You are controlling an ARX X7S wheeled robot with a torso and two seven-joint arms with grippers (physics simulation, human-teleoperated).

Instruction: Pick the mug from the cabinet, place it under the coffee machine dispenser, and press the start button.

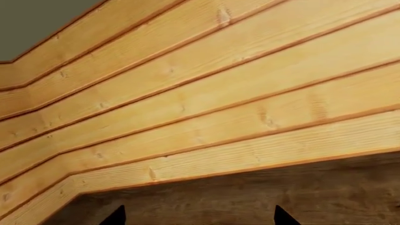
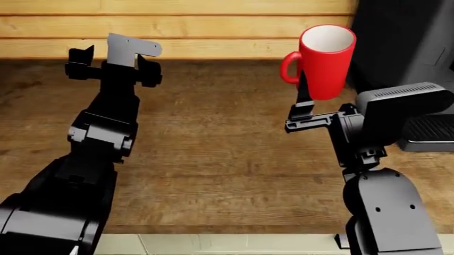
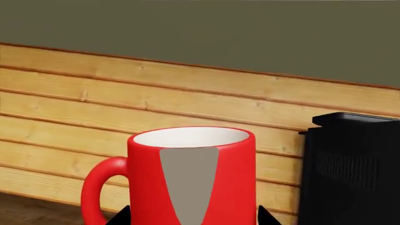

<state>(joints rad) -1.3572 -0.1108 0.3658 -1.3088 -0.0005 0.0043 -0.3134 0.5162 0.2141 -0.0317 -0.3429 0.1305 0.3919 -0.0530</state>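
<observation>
The glossy red mug (image 2: 325,53) with a white inside is upright, its loop handle on the side away from the machine. My right gripper (image 2: 320,89) is shut on its lower body and holds it above the wooden counter (image 2: 212,154), just left of the dark grey coffee machine (image 2: 404,37). In the right wrist view the mug (image 3: 231,178) fills the space between the fingertips of that gripper (image 3: 194,218), with the machine (image 3: 350,168) beside it. The ribbed drip tray (image 2: 431,129) shows; the dispenser is hidden behind my right arm. My left gripper (image 2: 114,62) is open and empty, also in its wrist view (image 1: 200,218).
A light wooden plank wall (image 2: 212,26) runs along the back of the counter and also shows in the left wrist view (image 1: 206,103). The counter's pale front edge (image 2: 227,244) is near the robot. The left arm stands over the counter's left part.
</observation>
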